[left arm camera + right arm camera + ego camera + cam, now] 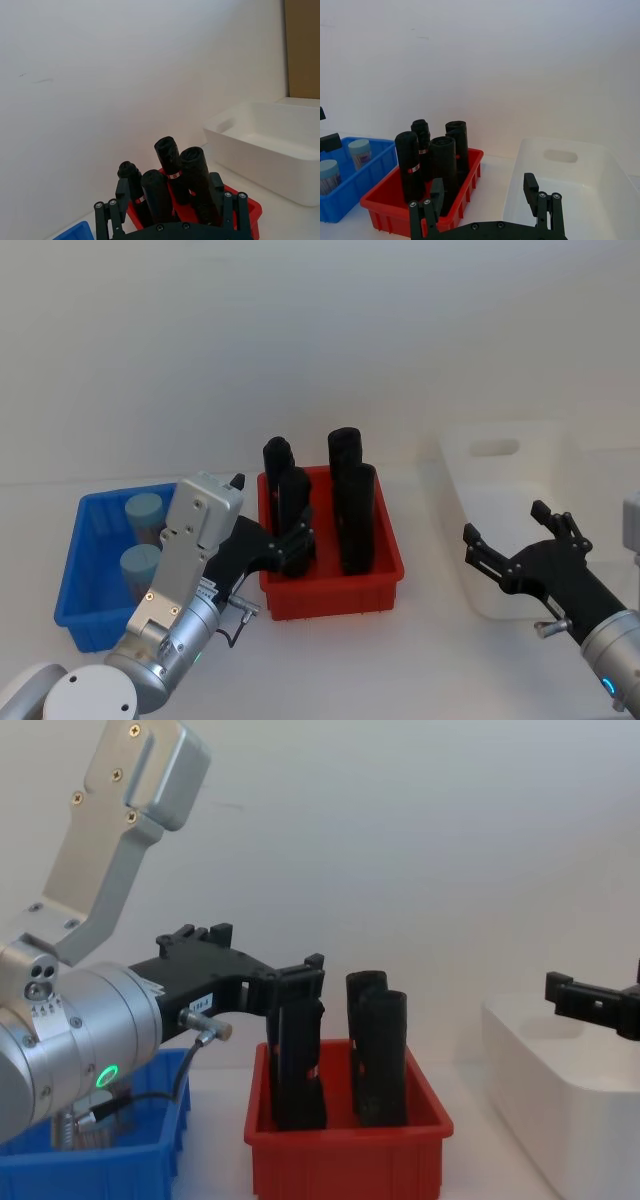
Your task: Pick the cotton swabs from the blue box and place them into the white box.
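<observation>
In the blue box (72, 575), cotton swabs (142, 512) upright; left gripper (295, 545) spread, empty, just beside the black rolls (355, 505) of the red bin (335, 590); right gripper (510, 530) spread over the white box (560, 440); risks toppling a roll when swinging toward the swabs.

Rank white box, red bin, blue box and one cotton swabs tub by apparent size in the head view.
1. white box
2. red bin and blue box: alike, the blue one partly covered, so unranked
3. cotton swabs tub
</observation>
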Available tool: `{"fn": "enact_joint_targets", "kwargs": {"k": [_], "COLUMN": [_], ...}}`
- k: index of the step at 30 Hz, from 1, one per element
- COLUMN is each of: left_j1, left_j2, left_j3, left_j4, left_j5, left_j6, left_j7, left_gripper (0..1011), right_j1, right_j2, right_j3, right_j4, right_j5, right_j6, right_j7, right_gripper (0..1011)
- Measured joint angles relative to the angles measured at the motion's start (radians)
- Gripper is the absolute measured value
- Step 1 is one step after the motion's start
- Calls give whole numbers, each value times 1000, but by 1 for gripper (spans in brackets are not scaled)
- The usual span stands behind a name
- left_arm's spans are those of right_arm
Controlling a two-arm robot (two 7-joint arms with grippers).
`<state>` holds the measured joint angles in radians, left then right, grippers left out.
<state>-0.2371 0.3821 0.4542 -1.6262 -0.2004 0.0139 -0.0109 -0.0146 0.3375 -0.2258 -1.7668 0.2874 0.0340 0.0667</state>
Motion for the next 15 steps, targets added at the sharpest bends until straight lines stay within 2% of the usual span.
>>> {"fn": "enact_joint_targets", "kwargs": {"k": [15], "left_j1": [0], "left_j2": [0], "left_j3": [0], "left_j4": [0], "left_j5": [0], "left_j6": [0], "left_j7": [0], "left_gripper": [1004], "right_j1": [0], "right_j2": [0], "right_j3": [0], "right_j4": [0], "right_j5": [0], "right_j6": [0], "right_j7": [0], "right_gripper": [1001]}}
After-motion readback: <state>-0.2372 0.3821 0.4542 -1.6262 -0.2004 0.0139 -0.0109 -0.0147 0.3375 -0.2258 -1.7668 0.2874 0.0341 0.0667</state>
